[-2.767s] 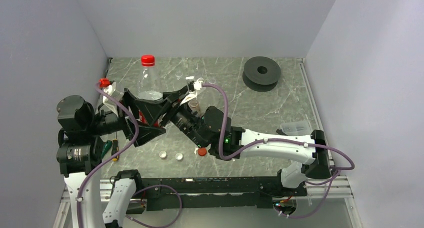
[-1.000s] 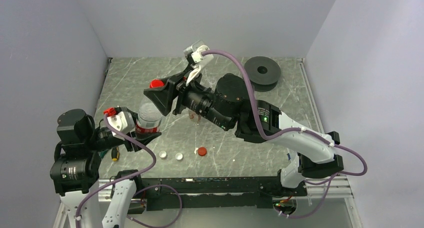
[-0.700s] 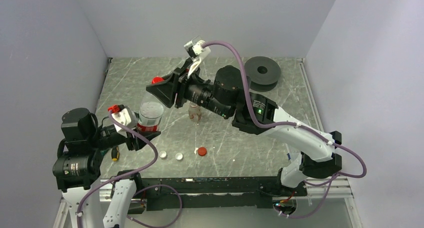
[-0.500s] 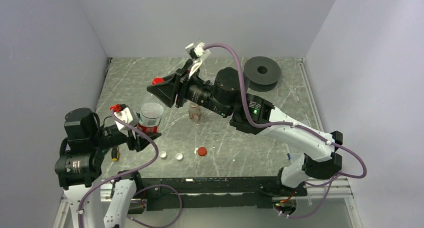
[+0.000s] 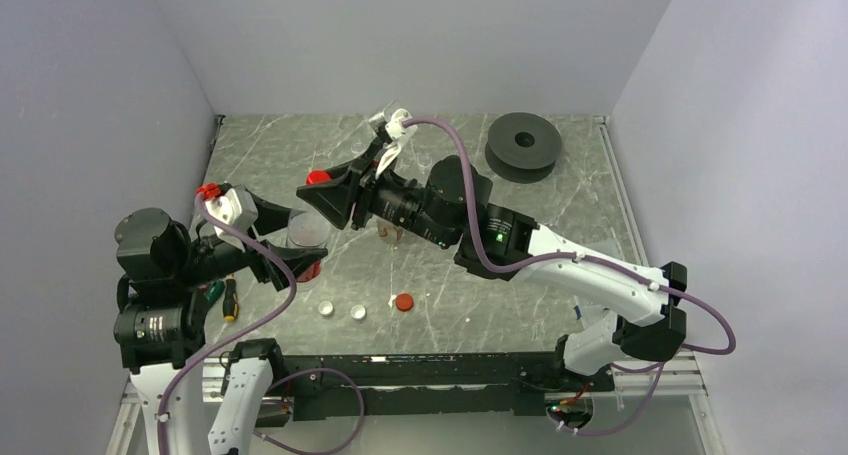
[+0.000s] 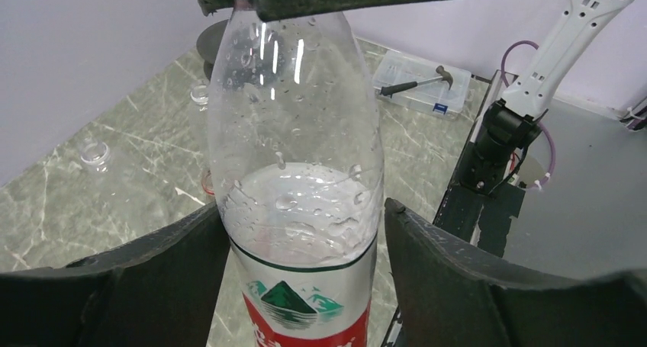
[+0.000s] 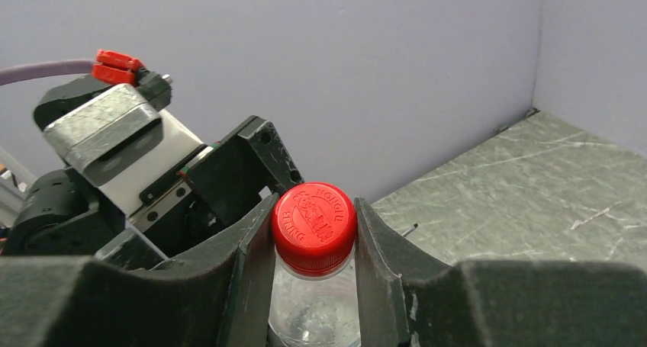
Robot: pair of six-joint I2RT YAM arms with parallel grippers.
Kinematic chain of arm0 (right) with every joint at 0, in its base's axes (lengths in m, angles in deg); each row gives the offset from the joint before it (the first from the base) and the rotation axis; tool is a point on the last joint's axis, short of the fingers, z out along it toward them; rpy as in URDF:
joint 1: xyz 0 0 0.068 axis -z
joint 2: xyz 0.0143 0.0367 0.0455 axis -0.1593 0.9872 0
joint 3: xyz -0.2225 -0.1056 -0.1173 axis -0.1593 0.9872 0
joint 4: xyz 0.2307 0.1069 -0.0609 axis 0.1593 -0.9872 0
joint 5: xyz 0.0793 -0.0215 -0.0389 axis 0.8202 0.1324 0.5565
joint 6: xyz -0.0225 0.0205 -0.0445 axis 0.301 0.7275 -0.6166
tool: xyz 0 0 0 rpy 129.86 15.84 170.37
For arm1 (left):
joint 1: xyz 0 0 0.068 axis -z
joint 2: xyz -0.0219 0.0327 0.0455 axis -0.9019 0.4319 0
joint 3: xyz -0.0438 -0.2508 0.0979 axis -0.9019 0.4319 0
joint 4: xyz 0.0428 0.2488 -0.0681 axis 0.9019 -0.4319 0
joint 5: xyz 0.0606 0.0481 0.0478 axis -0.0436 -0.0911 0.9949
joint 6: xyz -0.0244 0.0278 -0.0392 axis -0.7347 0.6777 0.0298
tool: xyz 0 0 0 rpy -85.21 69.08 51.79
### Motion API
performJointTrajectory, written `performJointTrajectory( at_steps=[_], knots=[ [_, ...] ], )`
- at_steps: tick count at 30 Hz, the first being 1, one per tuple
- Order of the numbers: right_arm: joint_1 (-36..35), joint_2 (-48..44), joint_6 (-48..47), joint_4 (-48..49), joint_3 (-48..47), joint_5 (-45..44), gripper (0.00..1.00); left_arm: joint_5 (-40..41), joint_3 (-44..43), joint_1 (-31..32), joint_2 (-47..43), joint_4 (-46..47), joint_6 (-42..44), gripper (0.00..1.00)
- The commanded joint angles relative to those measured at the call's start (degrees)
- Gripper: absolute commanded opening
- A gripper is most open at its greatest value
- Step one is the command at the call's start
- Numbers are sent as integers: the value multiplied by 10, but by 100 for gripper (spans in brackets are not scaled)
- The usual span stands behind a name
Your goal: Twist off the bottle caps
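Note:
A clear bottle (image 5: 303, 233) with a red label and some water stands between the two arms. My left gripper (image 5: 303, 243) is closing around its body; in the left wrist view (image 6: 305, 208) the jaws stand wide, one against each side of the bottle (image 6: 297, 156). Its red cap (image 5: 319, 177) is on the neck. My right gripper (image 5: 322, 190) is shut on that cap from the right. In the right wrist view both jaws of the gripper (image 7: 314, 210) press the cap (image 7: 314, 225), above the bottle neck (image 7: 317, 309).
Two loose white caps (image 5: 325, 308) (image 5: 358, 313) and a loose red cap (image 5: 403, 301) lie near the front. A small open bottle (image 5: 388, 231) stands behind the right gripper. A black spool (image 5: 524, 142) sits back right, a screwdriver (image 5: 228, 297) front left, and a hammer box (image 6: 418, 84) on the right.
The bottle came forward from the back. My right gripper closed on its red cap. In the last half second my left wrist swung back and left.

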Motion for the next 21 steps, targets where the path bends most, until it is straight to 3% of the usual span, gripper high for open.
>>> performJointTrajectory(
  at_steps=[1, 10, 13, 14, 17, 19, 21],
  knots=[
    [-9, -21, -9, 74, 13, 3, 0, -53, 13, 2, 10, 41, -21, 73],
    [-10, -7, -1, 94, 14, 30, 0, -72, 2, 2, 22, -23, 32, 72],
    [-10, -13, -5, 93, 21, 23, 0, -75, -3, 2, 22, -23, 40, 59],
    [-10, -16, -6, 89, 21, 17, 6, -75, -5, 2, 23, -28, 47, 51],
    [-10, -18, -4, 72, 14, -17, 47, -69, -10, 2, 24, -42, 65, 27],
    [-10, -15, 1, 53, 1, -37, 69, -60, -12, 2, 23, -49, 75, 22],
    [-10, -11, 6, 41, -11, -56, 78, -55, -11, 2, 21, -52, 81, 19]
  ],
)
